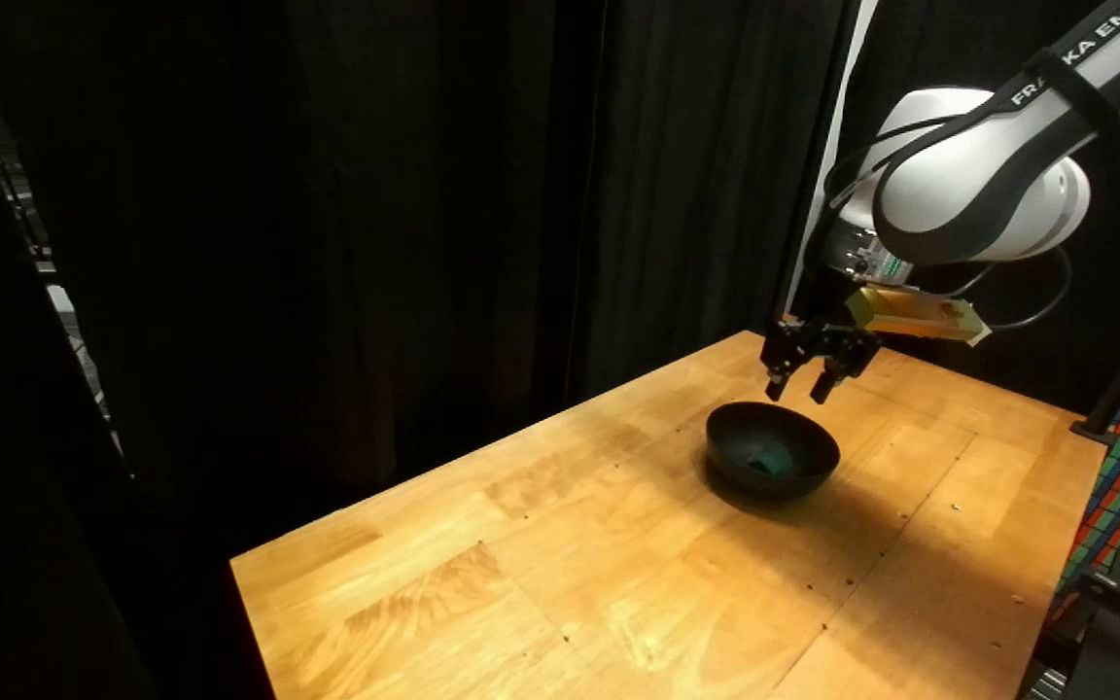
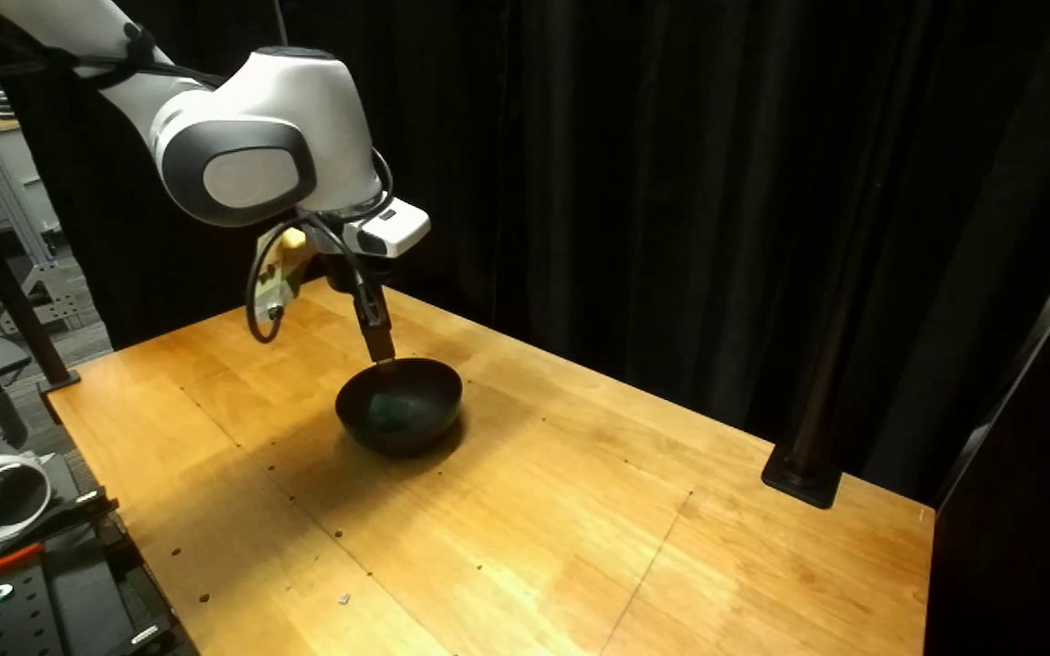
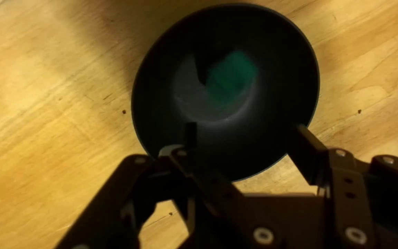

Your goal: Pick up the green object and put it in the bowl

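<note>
- Curtains, black, hang behind the worktop in both exterior views; the number of panels cannot be told.
- One wooden worktop, its far long edge running just beside the curtains; wood stretches out on every side of the bowl, the longest run lying away from the arm.
- One arm, white and dark grey, reaching in from above; "FRA" and "KA EMI" can be read on it, either side of a dark strap.
- Two dark posts in an exterior view, each with its base at a worktop edge.
- One round black bowl, upright, apart from the worktop's edges.
- One tool, black, its two fingers pointing down and spread with a gap between them, near the bowl's rim; they do not touch it.
- One green block, inside the bowl at its bottom, apart from the fingers, slightly blurred.
</note>
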You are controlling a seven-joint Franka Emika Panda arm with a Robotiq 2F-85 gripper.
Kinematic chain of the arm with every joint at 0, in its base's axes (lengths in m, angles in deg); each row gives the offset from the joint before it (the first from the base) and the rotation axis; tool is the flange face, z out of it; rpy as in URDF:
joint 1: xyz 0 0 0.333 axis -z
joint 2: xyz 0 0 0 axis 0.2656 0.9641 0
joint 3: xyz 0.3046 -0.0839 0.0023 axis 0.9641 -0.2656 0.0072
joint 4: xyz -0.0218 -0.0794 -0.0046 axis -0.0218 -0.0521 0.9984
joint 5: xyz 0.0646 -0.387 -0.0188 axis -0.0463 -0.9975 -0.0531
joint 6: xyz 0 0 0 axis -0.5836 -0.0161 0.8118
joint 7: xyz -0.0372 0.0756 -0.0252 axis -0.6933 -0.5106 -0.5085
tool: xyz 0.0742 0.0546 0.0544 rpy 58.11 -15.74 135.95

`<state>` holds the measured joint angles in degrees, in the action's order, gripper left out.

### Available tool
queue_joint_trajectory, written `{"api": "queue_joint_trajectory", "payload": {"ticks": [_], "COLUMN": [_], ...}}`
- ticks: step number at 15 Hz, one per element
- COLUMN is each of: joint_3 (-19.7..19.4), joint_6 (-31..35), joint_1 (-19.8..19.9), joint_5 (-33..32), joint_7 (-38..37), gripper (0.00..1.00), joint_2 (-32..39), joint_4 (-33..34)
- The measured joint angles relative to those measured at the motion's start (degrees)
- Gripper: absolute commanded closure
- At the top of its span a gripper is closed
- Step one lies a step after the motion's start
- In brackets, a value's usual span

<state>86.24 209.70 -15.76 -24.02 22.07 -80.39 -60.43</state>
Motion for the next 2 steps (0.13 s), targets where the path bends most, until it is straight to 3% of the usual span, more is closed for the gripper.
{"api": "queue_joint_trajectory", "payload": {"ticks": [2], "joint_3": [0.77], "joint_6": [-3.0], "joint_1": [0.39], "joint_5": [5.34], "joint_7": [1.89], "gripper": [0.0], "joint_2": [-0.58], "joint_4": [0.06]}}
